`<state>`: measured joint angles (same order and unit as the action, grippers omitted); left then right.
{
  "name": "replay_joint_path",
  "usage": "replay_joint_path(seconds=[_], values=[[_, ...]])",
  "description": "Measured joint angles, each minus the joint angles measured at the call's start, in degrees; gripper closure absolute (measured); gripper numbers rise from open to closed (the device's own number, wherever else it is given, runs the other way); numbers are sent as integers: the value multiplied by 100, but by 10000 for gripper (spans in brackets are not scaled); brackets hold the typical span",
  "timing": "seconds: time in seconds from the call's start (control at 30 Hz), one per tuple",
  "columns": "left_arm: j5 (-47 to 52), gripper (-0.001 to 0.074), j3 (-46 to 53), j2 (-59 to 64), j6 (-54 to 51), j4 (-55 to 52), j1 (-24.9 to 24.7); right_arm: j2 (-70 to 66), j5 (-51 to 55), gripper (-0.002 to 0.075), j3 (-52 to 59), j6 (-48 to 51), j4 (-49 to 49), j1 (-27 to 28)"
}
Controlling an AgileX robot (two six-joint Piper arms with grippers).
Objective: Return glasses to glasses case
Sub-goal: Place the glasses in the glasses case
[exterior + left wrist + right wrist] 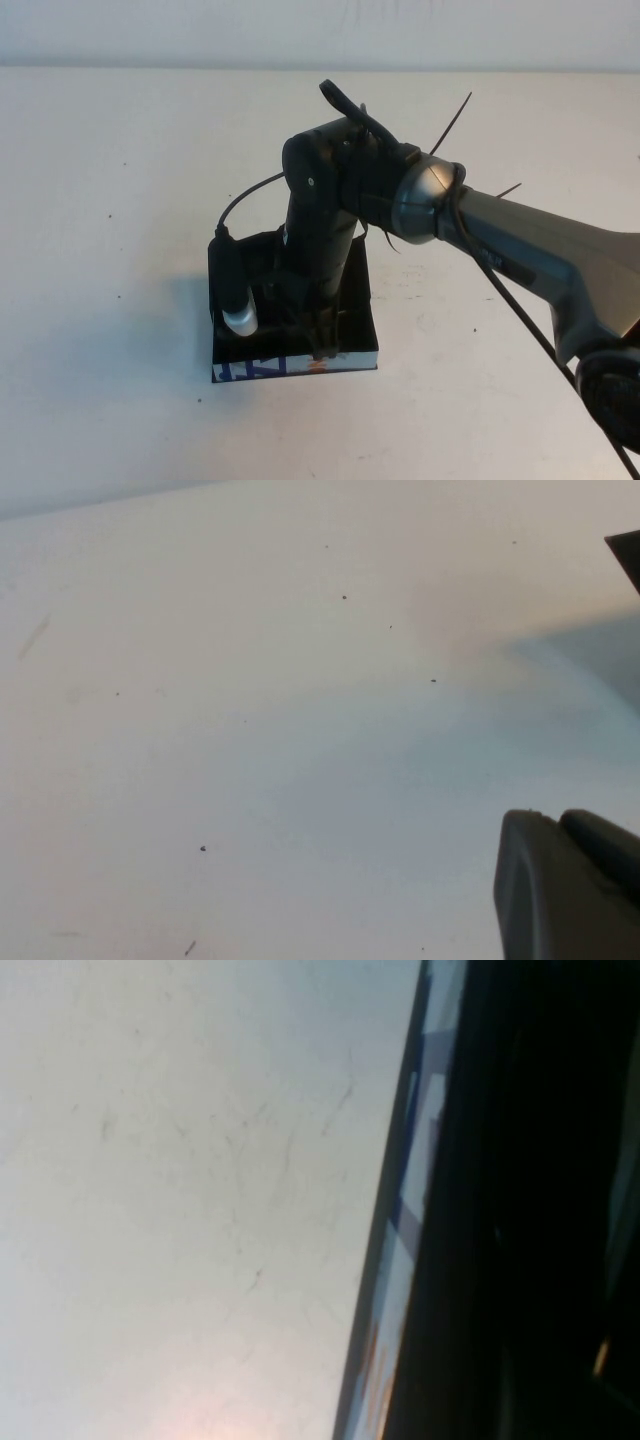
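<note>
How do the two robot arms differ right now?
The right arm stretches across the table and dips its right gripper straight down into the black glasses case; the left arm is out of the high view, parked. The right gripper is down inside the case, while the left gripper hangs over bare table, near nothing. The right wrist view looks along the case's printed strip; the left wrist view shows mostly tabletop, with a corner of the case at the right edge.

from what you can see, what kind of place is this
Probably a lab test bench: a bare white table, a plain wall behind, and only the glasses case, with the right gripper lowered into it. The left gripper hangs over bare table.
</note>
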<state>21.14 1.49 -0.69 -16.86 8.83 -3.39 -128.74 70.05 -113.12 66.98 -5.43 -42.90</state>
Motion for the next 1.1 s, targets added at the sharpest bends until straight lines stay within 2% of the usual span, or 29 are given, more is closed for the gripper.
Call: replay_joint_path(seconds=[0.13, 0.27, 0.33, 0.6, 0.73, 0.83, 0.9, 0.97, 1.1], values=[[0, 736, 0, 0, 0, 0, 0, 0, 0, 598, 0, 0, 0, 0], [0, 736, 0, 0, 0, 0, 0, 0, 0, 462, 0, 0, -20, 0], [0, 736, 0, 0, 0, 0, 0, 0, 0, 422, 0, 0, -20, 0], [0, 736, 0, 0, 0, 0, 0, 641, 0, 397, 0, -166, 25, 12], [0, 736, 0, 0, 0, 0, 0, 1103, 18, 454, 0, -991, 102, 12], [0, 736, 0, 0, 0, 0, 0, 1393, 37, 553, 0, -1546, 180, 12], [0, 736, 0, 0, 0, 0, 0, 1507, 60, 645, 0, -1764, 195, 25], [0, 736, 0, 0, 0, 0, 0, 1551, 73, 695, 0, -1874, 195, 25], [0, 736, 0, 0, 0, 0, 0, 1565, 85, 730, 0, -2049, 195, 37]])
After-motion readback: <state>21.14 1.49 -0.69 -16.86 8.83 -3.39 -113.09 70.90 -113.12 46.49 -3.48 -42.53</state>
